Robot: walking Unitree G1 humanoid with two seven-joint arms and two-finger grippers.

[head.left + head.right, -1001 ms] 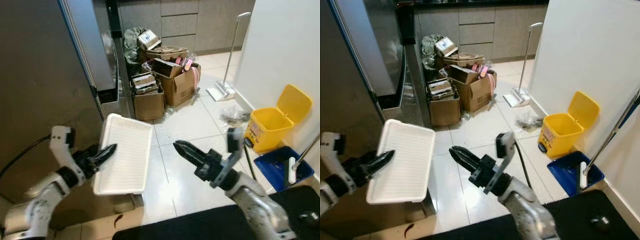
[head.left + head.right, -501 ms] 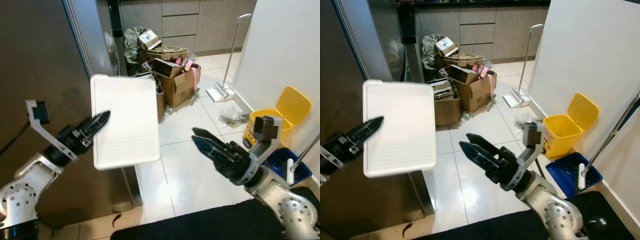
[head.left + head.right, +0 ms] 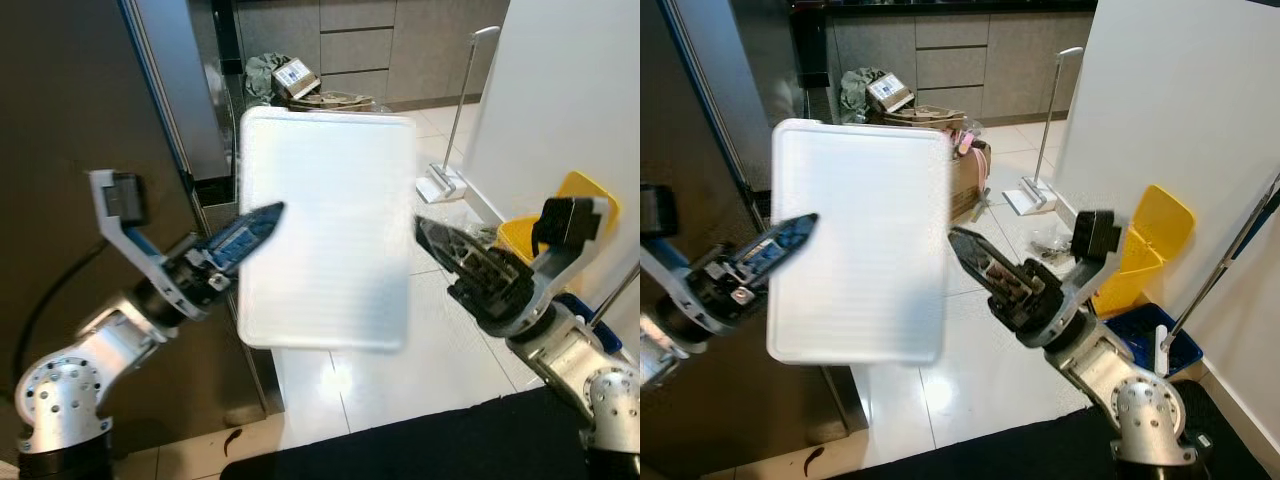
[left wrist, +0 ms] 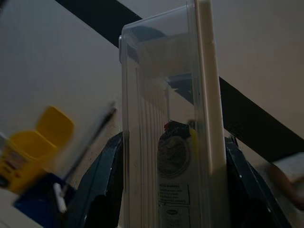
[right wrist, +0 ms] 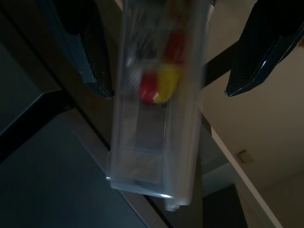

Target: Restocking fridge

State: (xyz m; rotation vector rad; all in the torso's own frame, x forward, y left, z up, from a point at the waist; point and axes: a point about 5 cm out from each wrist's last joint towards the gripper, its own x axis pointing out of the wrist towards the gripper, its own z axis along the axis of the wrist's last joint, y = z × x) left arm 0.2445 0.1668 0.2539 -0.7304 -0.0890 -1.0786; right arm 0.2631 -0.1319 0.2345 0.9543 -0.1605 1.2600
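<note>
1. A clear rectangular box with a white lid stands raised almost upright in front of the head camera, its ribbed flat face turned towards the camera and its long sides running up and down.
2. The left gripper (image 3: 248, 232) meets the box's left edge about halfway up; in the left wrist view the two black fingers (image 4: 102, 187) stand on either side of the box's clear wall, clamped on it.
3. The right gripper (image 3: 975, 256) sits at the box's right edge, just beside it, with its dark fingers pointing up and to the left.
4. In the right wrist view the right gripper's fingers (image 5: 84, 45) are spread wide apart, and the clear box passes between them without either finger touching it, so this gripper is released.
5. Through the clear wall in that view, red and yellow shapes (image 5: 159, 83) can be made out, too blurred to identify.
6. To the left stands the dark fridge door (image 3: 70, 150), with a silver edge running down beside the box.
7. Behind the box, cardboard boxes (image 3: 965, 170) and bagged clutter lie on the pale tiled floor (image 3: 440, 350) against grey cabinets.
8. To the right a yellow bin (image 3: 1140, 250) and a blue dustpan (image 3: 1140, 335) sit at the foot of a white wall, and a white mop (image 3: 455, 130) leans there further back.
</note>
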